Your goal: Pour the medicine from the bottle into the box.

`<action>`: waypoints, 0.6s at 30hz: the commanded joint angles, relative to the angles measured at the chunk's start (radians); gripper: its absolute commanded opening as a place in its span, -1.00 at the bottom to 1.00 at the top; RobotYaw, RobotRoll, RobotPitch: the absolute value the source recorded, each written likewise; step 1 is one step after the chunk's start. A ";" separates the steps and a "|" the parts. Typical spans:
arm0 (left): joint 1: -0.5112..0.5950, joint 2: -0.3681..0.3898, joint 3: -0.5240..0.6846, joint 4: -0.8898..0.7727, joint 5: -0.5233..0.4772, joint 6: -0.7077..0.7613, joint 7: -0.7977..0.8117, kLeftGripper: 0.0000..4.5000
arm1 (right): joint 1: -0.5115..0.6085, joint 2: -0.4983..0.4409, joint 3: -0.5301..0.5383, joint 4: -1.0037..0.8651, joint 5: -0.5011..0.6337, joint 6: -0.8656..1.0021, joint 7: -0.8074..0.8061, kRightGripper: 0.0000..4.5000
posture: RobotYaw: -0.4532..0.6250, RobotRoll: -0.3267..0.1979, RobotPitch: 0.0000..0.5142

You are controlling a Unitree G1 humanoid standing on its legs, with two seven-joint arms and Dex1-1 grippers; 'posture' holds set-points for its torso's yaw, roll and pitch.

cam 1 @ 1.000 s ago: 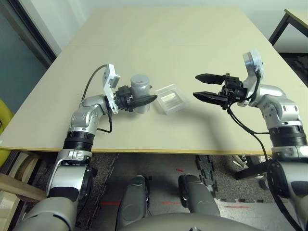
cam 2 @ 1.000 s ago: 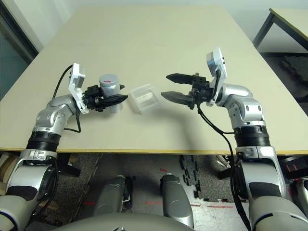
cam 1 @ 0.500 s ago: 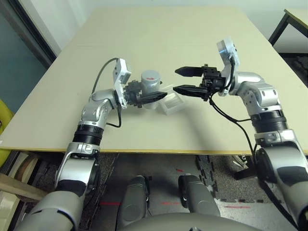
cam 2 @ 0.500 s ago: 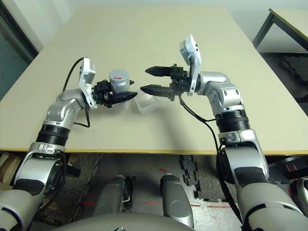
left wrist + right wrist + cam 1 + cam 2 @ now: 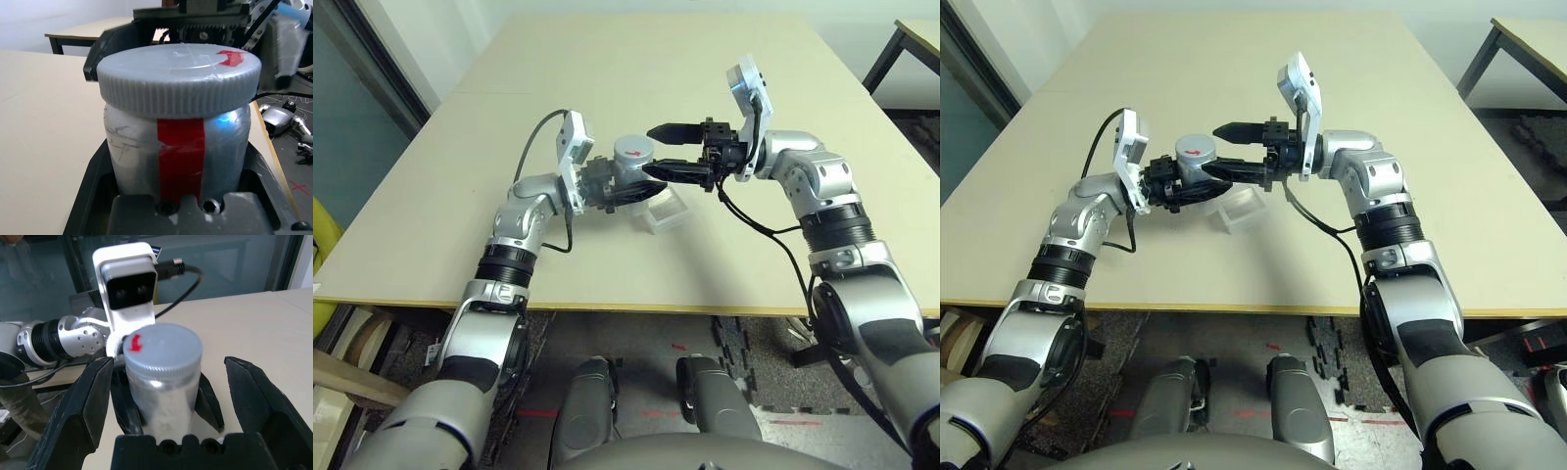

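Two grippers meet at the bottle, which is held upright above the table with its cap still on. The left gripper pinches the bottle around the lower body, below the cap. The right gripper is spread, one finger on either side of the cap, not yet touching it. The box lies on the table just below and ahead of the left gripper's fingertips, under the right gripper's fingers. Judged risk: if the right gripper closes too low, it may clamp the bottle body or strike the left gripper's fingers rather than seat on the cap. A twist applied while the left grip is light could spin the whole bottle instead of loosening the cap. A sideways push could tip the bottle and, once open, spill medicine beside the box. The right wrist view shows the gap between each spread finger and the cap, which the head views leave unclear. The left wrist view shows the red label strip and the bottle seated deep in the left gripper. The head views alone place the box relative to both grippers.
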 commanded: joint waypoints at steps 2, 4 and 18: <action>-0.018 -0.001 -0.008 0.018 0.019 -0.014 -0.011 0.17 | -0.016 0.011 -0.004 0.009 0.006 0.018 -0.002 1.00 | -0.47 0.25 -0.78; -0.019 -0.001 -0.008 0.020 0.020 -0.016 -0.012 0.17 | -0.019 0.015 -0.004 0.011 0.005 0.018 -0.004 1.00 | -0.47 0.25 -0.78; -0.011 0.000 -0.010 0.004 0.019 -0.004 -0.013 0.17 | -0.023 0.035 0.000 0.018 -0.003 0.005 -0.007 0.14 | -0.46 0.25 -0.78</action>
